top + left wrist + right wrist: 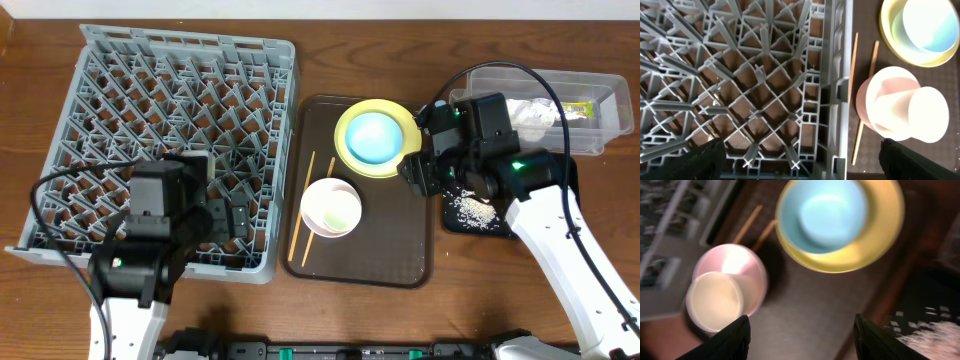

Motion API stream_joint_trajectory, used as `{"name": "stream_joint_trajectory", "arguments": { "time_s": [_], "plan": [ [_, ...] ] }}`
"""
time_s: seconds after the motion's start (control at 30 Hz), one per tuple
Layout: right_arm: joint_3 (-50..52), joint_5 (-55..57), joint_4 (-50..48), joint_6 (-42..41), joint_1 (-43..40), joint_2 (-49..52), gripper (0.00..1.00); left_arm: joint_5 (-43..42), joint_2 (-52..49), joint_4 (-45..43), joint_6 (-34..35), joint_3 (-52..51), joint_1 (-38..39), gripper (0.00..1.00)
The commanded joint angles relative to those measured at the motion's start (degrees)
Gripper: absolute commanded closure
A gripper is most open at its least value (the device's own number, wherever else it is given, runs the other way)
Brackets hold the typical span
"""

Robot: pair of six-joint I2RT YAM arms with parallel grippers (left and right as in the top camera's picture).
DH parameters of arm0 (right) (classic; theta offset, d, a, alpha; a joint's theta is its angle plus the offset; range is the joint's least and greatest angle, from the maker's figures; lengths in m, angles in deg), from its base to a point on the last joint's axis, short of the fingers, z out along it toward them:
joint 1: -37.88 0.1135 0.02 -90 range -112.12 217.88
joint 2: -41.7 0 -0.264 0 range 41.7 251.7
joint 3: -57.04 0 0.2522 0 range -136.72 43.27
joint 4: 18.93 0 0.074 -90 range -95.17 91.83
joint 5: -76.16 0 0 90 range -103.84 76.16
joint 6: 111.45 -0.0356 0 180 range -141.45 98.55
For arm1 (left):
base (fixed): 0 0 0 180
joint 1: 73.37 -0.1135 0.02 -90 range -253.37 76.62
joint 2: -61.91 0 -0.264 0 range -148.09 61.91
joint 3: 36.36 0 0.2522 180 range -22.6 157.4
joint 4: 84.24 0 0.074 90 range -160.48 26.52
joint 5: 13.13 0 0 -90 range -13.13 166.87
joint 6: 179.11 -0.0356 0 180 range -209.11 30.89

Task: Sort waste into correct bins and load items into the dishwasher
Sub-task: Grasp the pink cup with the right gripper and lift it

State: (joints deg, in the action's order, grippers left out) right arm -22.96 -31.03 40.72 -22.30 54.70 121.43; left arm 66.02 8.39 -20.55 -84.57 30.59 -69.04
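- Waste is seemingly lying sorted: napkin [527,113], wrapper [578,108] in tub [612,122] behind right claw [802,342], grains [472,208] on black tray [500,228] beside it.
- Right claw and left claw [805,165] are hanging open, empty; plate [350,152], blue bowl [376,138], white bowl [331,206], chopsticks [300,215] between them, rack [180,90] unloaded.

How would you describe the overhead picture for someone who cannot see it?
A brown tray holds a light-blue bowl on a yellow plate, a white bowl and chopsticks. A grey dish rack sits left; right, a clear tub and a black tray with rice grains.

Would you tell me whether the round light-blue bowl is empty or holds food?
Empty: the round light-blue bowl shows a bare inside, upright on the pale-yellow plate.
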Motion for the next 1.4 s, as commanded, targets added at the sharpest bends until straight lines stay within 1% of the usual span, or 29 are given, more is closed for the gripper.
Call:
{"name": "stream_joint_trajectory", "arguments": {
  "time_s": [0.0,0.03,0.1,0.13,0.17,0.2,0.33,0.47,0.53,0.6,0.63,0.8,0.97,1.03,1.1,1.17,1.2,1.3,1.33,1.37],
  "plan": [
    [-0.4,-9.5,0.2,0.5,1.3,1.4,0.37,-0.5,-1.7,0.6,0.5,1.4,0.2,0.02],
    [-0.4,-9.4,0.2,0.5,2.1,2.0,0.37,-0.5,-2.0,1.0,0.5,1.4,0.2,0.02],
    [-0.4,-9.2,0.4,0.5,4.5,3.8,0.41,-0.5,-2.4,2.1,0.5,1.4,0.2,0.02],
    [-0.4,-9.2,0.5,0.5,6.3,5.4,0.46,-0.5,-2.5,2.9,0.5,1.4,0.2,0.02],
    [-0.4,-8.8,0.6,0.5,7.4,6.4,0.48,-0.5,-2.6,3.5,0.5,1.4,0.2,0.02],
    [-0.4,-8.0,0.5,0.4,8.7,7.6,0.54,-0.5,-2.6,3.9,0.5,1.4,0.2,0.02],
    [-0.4,-5.3,0.4,-2.5,11.8,12.7,0.55,-0.5,-2.6,4.9,0.5,1.4,0.2,0.02],
    [-0.4,-5.3,0.4,-3.9,13.5,17.1,0.64,-0.5,-2.6,5.3,0.5,1.4,0.2,0.02],
    [-0.4,-5.3,0.2,-4.6,14.0,19.3,0.73,-0.5,-2.6,5.3,0.5,1.4,0.2,0.02],
    [-0.4,-5.3,-0.2,-5.5,14.0,20.2,0.88,-0.5,-2.6,5.3,0.5,1.4,0.2,0.02],
    [-0.4,-5.3,-0.7,-6.1,14.0,20.5,0.99,-0.5,-2.6,5.3,0.5,1.4,0.2,0.02],
    [-1.8,-5.3,-1.3,-6.4,13.2,18.4,0.99,-0.5,-2.6,5.3,0.5,1.4,0.2,0.02],
    [-5.9,-2.3,1.6,-6.4,9.6,12.2,0.99,-0.5,-2.6,5.3,0.5,1.4,0.2,0.02],
    [-6.6,-1.0,2.2,-6.4,6.8,8.0,0.99,-1.2,-2.6,5.3,0.5,1.4,0.2,0.02],
    [-6.6,-1.1,2.6,-6.6,4.0,4.9,0.99,-4.1,-2.6,5.0,0.5,1.4,0.2,0.02],
    [-6.6,-3.1,3.0,-11.4,0.8,3.1,0.99,-11.7,-2.6,3.0,0.5,1.4,0.2,0.02],
    [-6.5,-7.0,2.7,-12.7,-1.1,2.7,0.99,-15.5,-2.7,1.8,0.5,1.4,0.2,0.02],
    [-6.2,-19.3,1.3,-12.4,-4.7,2.9,0.99,-28.9,-3.9,-3.9,1.2,1.4,0.2,0.02],
    [-6.0,-25.8,0.5,-11.5,-5.9,3.2,0.99,-33.4,-4.7,-6.3,2.3,1.4,0.2,0.02],
    [-6.0,-33.6,0.0,-9.5,-6.5,3.8,0.99,-41.4,-6.2,-10.8,3.8,1.4,0.3,0.02]
  ]
}}
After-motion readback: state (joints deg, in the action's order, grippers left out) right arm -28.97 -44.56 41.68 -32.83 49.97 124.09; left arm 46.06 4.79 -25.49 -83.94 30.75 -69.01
